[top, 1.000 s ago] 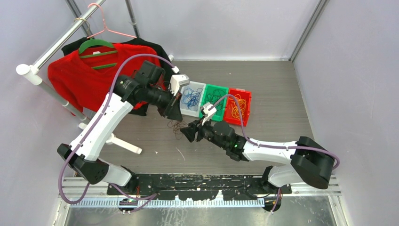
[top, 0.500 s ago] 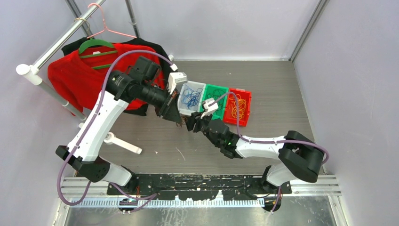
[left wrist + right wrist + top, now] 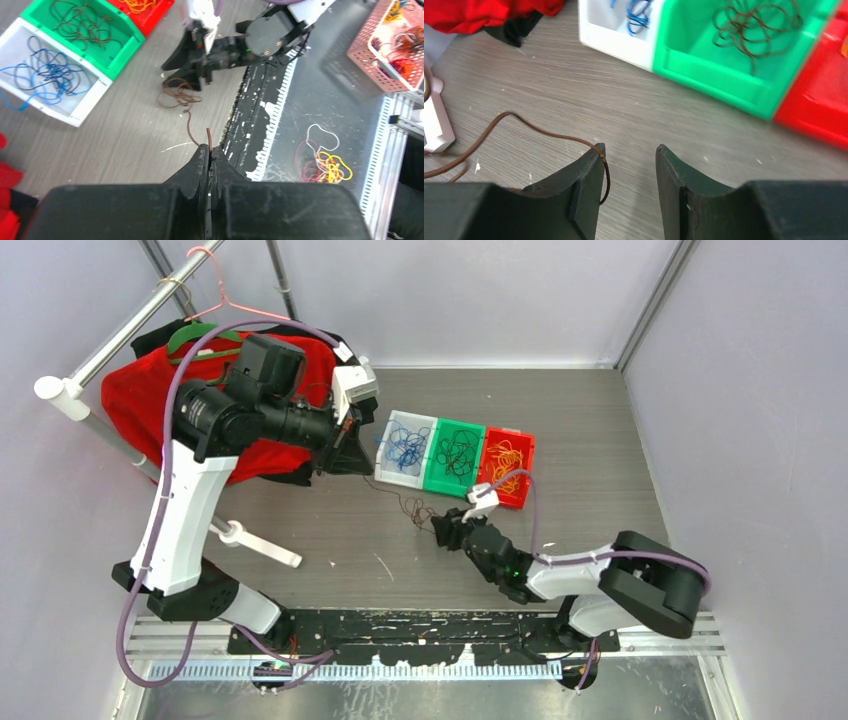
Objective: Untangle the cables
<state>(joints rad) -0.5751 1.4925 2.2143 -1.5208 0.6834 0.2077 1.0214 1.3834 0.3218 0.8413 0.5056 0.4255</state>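
So, nearest the bases, the right gripper (image 3: 447, 530) sits low over the table (image 3: 600, 440), jaws apart with nothing clamped. A brown strand (image 3: 524, 125) drapes across the inner edge of one finger (image 3: 584, 185). The strand coils in a small loose tangle on the wood just beside that gripper, then runs as a single line up to the left gripper (image 3: 208, 150). That one is raised and pinched closed on the strand's end, with the wire tip poking out between the fingers. Farther back, three bins touch side by side: white bin (image 3: 619, 42) with blue cables (image 3: 403, 448), green bin (image 3: 714, 80) with dark brown cables (image 3: 457, 452), red bin (image 3: 529, 472) with orange cables (image 3: 508, 462). Back left, a red garment (image 3: 135, 405) hangs on a rail (image 3: 120, 335).
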